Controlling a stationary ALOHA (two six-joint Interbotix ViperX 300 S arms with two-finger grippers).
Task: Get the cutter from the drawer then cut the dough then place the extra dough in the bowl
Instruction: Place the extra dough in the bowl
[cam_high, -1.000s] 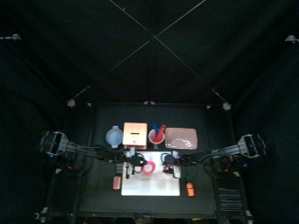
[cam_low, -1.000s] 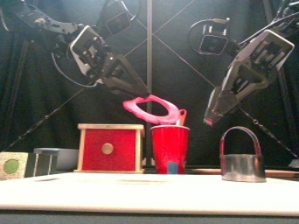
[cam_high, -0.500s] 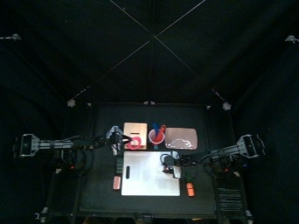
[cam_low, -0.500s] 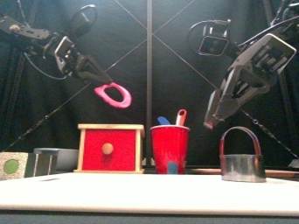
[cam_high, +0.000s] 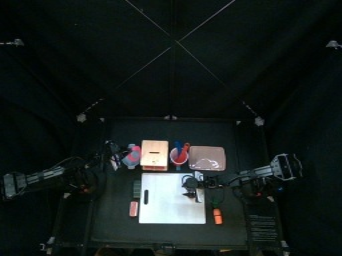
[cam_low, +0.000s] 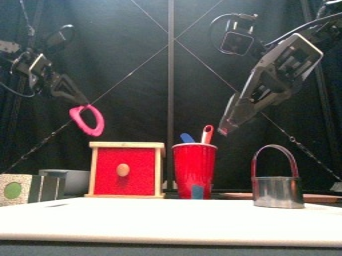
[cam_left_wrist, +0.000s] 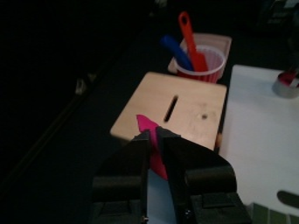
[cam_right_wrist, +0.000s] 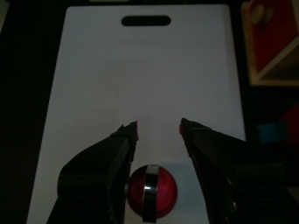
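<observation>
My left gripper (cam_low: 70, 97) is shut on a pink dough ring (cam_low: 87, 120), which hangs in the air left of the wooden box (cam_low: 127, 170). In the top view the left gripper (cam_high: 124, 157) and ring (cam_high: 134, 153) are over the blue-grey bowl's place, left of the box (cam_high: 156, 152). The left wrist view shows the dough (cam_left_wrist: 149, 144) pinched between the jaws. My right gripper (cam_right_wrist: 158, 129) is open above the white board (cam_right_wrist: 128, 79). Just below it stands the metal cutter (cam_low: 274, 180) with a red dough disc (cam_right_wrist: 153, 188) inside.
A red cup (cam_low: 195, 168) with a blue and a red knife stands right of the box, and the pink tray (cam_high: 207, 158) lies beyond it. The grey bowl (cam_low: 51, 183) and a green toy (cam_low: 14, 187) sit at the far left. Orange toys (cam_high: 134, 208) lie beside the board.
My left arm has carried the dough ring from above the white board leftward and up, past the box. The right gripper has stayed open over the board and risen slightly.
</observation>
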